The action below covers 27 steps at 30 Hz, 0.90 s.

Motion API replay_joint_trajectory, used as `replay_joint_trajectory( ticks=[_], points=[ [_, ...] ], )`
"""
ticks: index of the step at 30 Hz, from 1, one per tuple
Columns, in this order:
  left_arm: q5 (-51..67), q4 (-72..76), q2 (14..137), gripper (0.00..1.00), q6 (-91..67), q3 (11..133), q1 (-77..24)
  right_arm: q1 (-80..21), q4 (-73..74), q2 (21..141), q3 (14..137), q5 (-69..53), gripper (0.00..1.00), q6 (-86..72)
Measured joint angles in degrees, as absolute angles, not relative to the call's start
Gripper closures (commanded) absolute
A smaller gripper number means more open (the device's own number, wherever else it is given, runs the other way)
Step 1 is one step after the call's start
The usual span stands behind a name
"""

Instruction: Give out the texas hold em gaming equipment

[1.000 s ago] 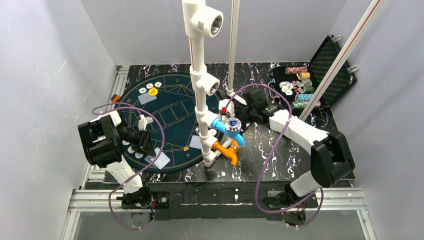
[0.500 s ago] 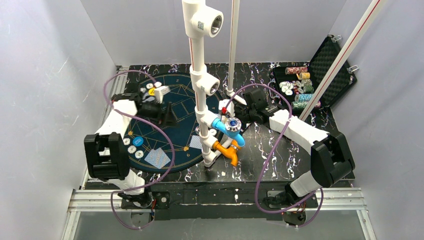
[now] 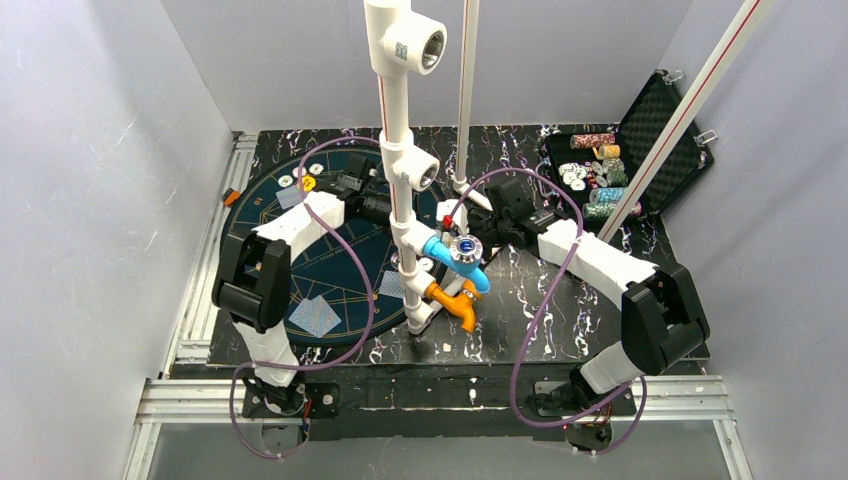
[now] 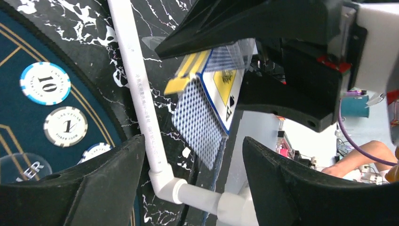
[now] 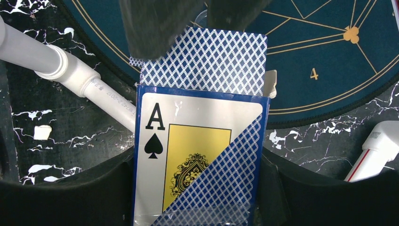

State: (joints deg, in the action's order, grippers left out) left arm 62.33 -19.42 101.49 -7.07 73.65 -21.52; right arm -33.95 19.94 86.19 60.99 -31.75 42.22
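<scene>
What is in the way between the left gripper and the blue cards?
Nothing visible is. The open left gripper faces the cards poking from the card box that the right gripper holds. A white pipe only runs close beside them.

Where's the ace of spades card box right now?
Right wrist view: card box clamped in the right end effector, beside the white pipe, near the edge of the blue mat.

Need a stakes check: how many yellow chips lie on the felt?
1: the yellow chip near the felt's far-left edge. The left arm may hide more.
</scene>
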Motion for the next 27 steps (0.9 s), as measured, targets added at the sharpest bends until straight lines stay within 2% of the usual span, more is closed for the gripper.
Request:
replay_joint_trajectory(
  ticks=[7,15,17,22,25,27],
  points=[
    [63.4,-18.2,106.7,0.52,-11.2,74.3,-23.0,-34.2,20.1,86.2,61.0,-31.8,0.99,42.1],
    [66.3,-18.2,107.0,0.70,-14.0,74.4,-21.3,-34.2,20.8,86.2,61.0,-31.4,0.99,42.2],
    [66.7,-18.0,107.0,0.68,-14.3,74.4,-20.4,-34.2,20.8,86.2,61.0,-31.4,0.99,42.2],
    [66.7,-15.6,106.5,0.38,-15.3,73.8,-19.6,-34.2,20.8,86.2,61.0,-31.6,0.99,42.2],
    [66.7,-13.8,106.0,0.35,-16.3,73.5,-19.7,-34.2,20.8,86.2,61.0,-31.7,0.99,42.2],
    [66.7,-12.6,105.9,0.36,-16.9,73.5,-20.3,-34.2,20.8,86.2,61.0,-31.9,0.99,42.2]
  ],
)
